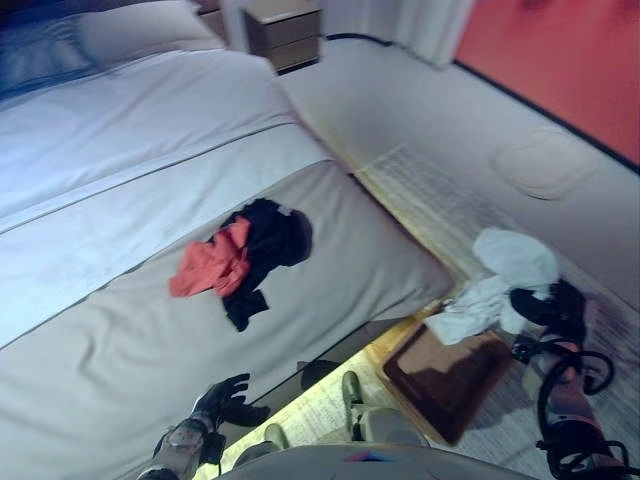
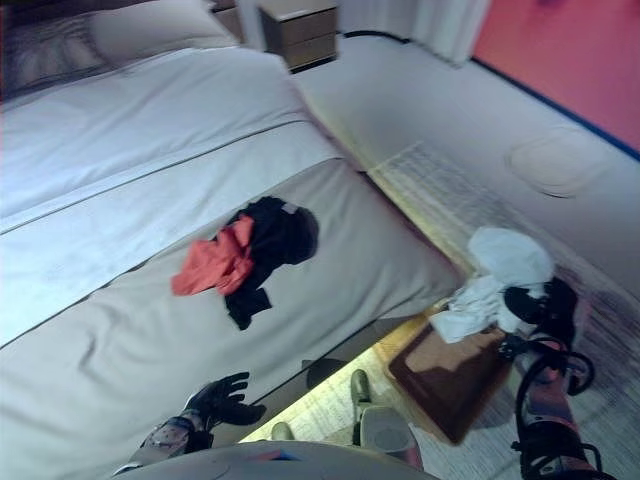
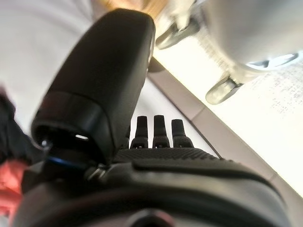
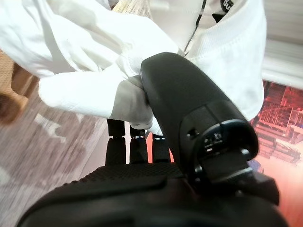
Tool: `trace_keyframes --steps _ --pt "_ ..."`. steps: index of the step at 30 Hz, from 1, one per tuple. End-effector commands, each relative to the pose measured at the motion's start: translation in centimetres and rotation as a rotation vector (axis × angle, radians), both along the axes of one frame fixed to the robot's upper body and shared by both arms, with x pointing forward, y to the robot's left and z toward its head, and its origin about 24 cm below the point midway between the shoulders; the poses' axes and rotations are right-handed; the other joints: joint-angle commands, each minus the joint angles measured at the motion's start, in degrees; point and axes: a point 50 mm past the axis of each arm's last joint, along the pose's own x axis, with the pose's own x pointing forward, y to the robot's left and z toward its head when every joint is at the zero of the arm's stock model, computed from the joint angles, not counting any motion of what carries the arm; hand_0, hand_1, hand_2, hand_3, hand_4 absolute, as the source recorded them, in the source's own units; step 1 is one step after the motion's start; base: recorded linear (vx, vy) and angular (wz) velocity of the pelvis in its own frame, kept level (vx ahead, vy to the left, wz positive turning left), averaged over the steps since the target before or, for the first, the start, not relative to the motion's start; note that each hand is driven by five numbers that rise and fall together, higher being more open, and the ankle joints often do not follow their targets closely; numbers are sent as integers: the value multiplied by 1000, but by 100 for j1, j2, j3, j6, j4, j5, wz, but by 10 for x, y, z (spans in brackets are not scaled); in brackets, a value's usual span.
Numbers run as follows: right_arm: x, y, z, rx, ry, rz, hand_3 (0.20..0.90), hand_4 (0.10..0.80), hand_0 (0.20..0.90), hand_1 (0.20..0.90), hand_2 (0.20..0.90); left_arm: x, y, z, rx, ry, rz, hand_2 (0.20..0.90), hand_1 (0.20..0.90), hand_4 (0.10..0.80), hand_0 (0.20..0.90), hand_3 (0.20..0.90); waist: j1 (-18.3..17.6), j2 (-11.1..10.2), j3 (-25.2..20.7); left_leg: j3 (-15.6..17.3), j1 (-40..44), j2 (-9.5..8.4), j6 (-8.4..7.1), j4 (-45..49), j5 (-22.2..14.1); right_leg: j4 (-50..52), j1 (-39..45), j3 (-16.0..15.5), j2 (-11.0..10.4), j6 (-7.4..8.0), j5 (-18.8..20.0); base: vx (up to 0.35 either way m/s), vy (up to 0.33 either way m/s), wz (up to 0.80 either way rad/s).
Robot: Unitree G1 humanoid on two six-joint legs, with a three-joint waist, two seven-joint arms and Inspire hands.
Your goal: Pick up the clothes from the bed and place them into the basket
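Pinching a white garment [image 4: 94, 61], the right robot hand [image 4: 156, 142] shows close-up; the eye view shows the left robot hand [image 1: 222, 398] spread, empty.

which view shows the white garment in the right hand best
The right wrist view: the white garment fills it, pinched between the right hand's thumb and fingers. Both eye views show it smaller, hanging from that hand above the brown basket. The left wrist view does not show it.

nightstand [image 1: 285, 33] top centre | pillow [image 1: 140, 30] upper left | curtain [image 1: 415, 25] top right | red wall [image 1: 560, 60] upper right | patterned rug [image 1: 440, 195] centre right
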Motion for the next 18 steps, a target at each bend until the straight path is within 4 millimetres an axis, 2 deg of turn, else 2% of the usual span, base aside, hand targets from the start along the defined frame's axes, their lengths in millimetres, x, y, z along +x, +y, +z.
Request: trace_keyframes --steps 1,2,3,4,5,6,7,8,9,10,12,14,18 --pt "32 -4 50 -83 -261 1 200 100 300 300 300 17 11 10 -9 -104 85 900 900 800 900 900 103 -316 -290 -490 -507 -476 -75 782 -340 -935 804 294 -415 70 -94 -18 -145 -50" --pt "31 -5 49 -92 -261 -14 200 100 300 300 300 16 6 9 -26 -114 81 900 900 800 900 900 94 -366 -308 -470 -513 -447 -101 942 -423 -1086 871 340 -362 -13 -136 -39 -149 -14" --pt "28 -8 48 -86 -267 -44 200 100 300 300 300 14 0 7 -31 -123 93 900 900 800 900 900 96 -447 -316 -510 -672 -374 -141 1490 -567 -1123 899 418 -336 -137 -191 -46 -119 1" --pt "27 -11 48 -83 -269 -66 200 100 300 300 300 11 -3 6 -30 -125 109 900 900 800 900 900 124 -524 -289 -628 -854 -328 -202 2049 -549 -1149 918 468 -350 -213 -185 -53 -116 -1" --pt "24 -14 46 -83 -264 -111 200 100 300 300 300 4 -5 4 -36 -128 138 900 900 800 900 900 250 -569 -201 -1195 -1383 -269 -364 2961 -280 -1202 967 554 -313 -333 -155 -30 -44 -4" --pt "25 -13 44 -84 -257 -114 200 100 300 300 300 2 -6 3 -41 -130 153 900 900 800 900 900 335 -537 -158 -1564 -1605 -349 -396 3026 -124 -1235 1010 661 -258 -344 -149 -4 83 -20" --pt "26 -9 40 -73 -249 -129 200 100 300 300 300 -2 -9 1 -55 -133 178 900 900 800 900 900 526 -462 -87 -2184 -1914 -582 -426 2762 193 -1285 1093 929 -161 -325 -157 51 212 -35" --pt "30 -3 37 -64 -244 -135 200 100 300 300 300 -7 -12 0 -67 -137 177 900 900 800 900 900 695 -387 -29 -2450 -1804 -690 -318 1967 30 -1274 1166 1153 -145 -231 -202 58 227 -75" --pt "31 -3 37 -65 -239 -136 200 100 300 300 300 -9 -12 0 -69 -139 170 900 900 800 900 900 741 -347 -21 -2442 -1799 -647 -312 1588 146 -1269 1184 1205 -138 -212 -217 44 195 -118" --pt "33 -3 34 -75 -215 -140 200 100 300 300 300 -10 -11 0 -64 -131 147 900 900 800 900 900 774 -314 -23 -2376 -1680 -712 -218 1330 63 -1293 1179 1195 -199 -196 -251 35 150 -129" --pt "31 -4 27 -65 -181 -174 200 100 300 300 300 -10 -8 -1 -38 -119 139 900 900 800 900 900 779 -203 -95 -2488 -1418 -709 -225 817 129 -1246 1180 1160 -240 -138 -285 38 135 -86" --pt "24 -4 20 -71 -147 -203 200 100 300 300 300 1 1 4 -33 -148 163 900 900 800 900 900 712 -123 -215 -2375 -1036 -650 -250 366 181 -1159 1124 1047 -296 -25 -317 80 78 -19" --pt "7 -19 3 -63 -79 -291 200 100 300 300 300 14 11 11 12 -169 182 900 900 800 900 900 705 -73 -405 -2434 -765 -708 -225 4 197 -1229 1101 902 -314 35 -284 51 -3 -4"
